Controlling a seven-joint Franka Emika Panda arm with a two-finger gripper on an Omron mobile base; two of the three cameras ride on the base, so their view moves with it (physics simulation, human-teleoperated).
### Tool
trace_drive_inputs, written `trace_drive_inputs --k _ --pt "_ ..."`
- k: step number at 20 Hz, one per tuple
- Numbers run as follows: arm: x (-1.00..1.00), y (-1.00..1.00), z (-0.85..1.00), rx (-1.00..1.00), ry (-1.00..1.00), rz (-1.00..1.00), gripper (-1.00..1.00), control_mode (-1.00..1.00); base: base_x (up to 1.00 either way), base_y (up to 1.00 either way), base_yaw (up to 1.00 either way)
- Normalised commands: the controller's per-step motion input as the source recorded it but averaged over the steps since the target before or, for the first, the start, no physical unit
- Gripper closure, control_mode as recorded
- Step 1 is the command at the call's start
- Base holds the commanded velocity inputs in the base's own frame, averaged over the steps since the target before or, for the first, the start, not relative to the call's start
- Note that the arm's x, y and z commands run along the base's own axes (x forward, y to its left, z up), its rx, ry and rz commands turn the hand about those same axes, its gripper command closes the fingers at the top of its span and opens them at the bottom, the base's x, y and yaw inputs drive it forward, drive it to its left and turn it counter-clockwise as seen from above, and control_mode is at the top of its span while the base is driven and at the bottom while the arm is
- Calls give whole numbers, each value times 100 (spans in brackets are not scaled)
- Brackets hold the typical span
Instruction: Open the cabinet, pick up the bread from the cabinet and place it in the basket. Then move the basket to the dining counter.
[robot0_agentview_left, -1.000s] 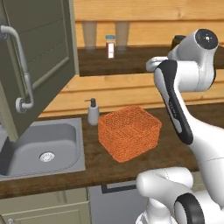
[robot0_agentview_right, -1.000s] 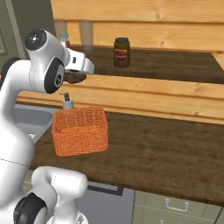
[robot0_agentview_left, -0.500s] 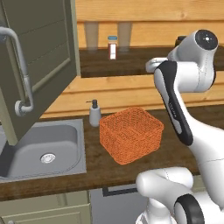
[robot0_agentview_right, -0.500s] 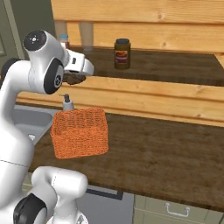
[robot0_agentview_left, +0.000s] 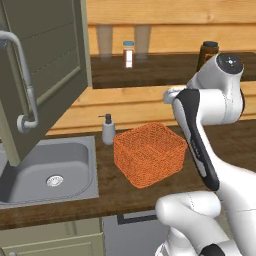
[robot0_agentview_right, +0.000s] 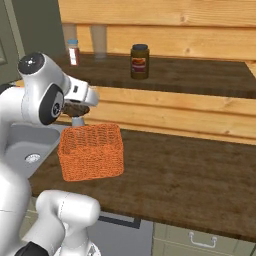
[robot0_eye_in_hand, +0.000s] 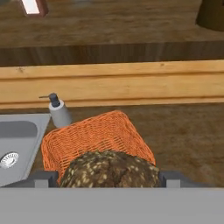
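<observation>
Gripper (robot0_eye_in_hand: 109, 177) jaws stand wide apart yet clamped on the seeded brown bread (robot0_eye_in_hand: 109, 171), which fills the gap between the two dark fingertips (robot0_eye_in_hand: 43, 178) in the hand view; the loaf hangs above the near edge of the orange mesh basket (robot0_eye_in_hand: 98, 135), which sits directly below and ahead of the gripper on the dark wood tabletop (robot0_eye_in_hand: 183, 127). Beyond the basket, a soap dispenser (robot0_eye_in_hand: 59, 113) stands beside the steel sink (robot0_eye_in_hand: 19, 144), off to the gripper's left. In the left base view, the sage cabinet door (robot0_agentview_left: 45, 75) hangs open with its curved bar handle (robot0_agentview_left: 25, 82) well away from the gripper. By its look, the bread is light and soft, likely to dent under pressure, so a gentle hold across its widest middle suits it. The basket appears light and slightly springy; its rim seems the firmest place to grasp.
</observation>
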Motion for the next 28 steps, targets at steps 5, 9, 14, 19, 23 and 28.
trace_drive_inputs --k 5,9,14,19,23,28 --pt "63 22 -63 2 8 0 100 -100 0 0 0" --pt "38 18 -61 0 5 0 100 -100 0 0 0" --pt "25 20 -62 0 9 0 100 -100 0 0 0" --pt "-1 9 -72 0 10 0 100 -100 0 0 0" --pt "33 14 -68 0 11 0 100 -100 0 0 0" --pt "13 1 -45 0 9 0 100 -100 0 0 0"
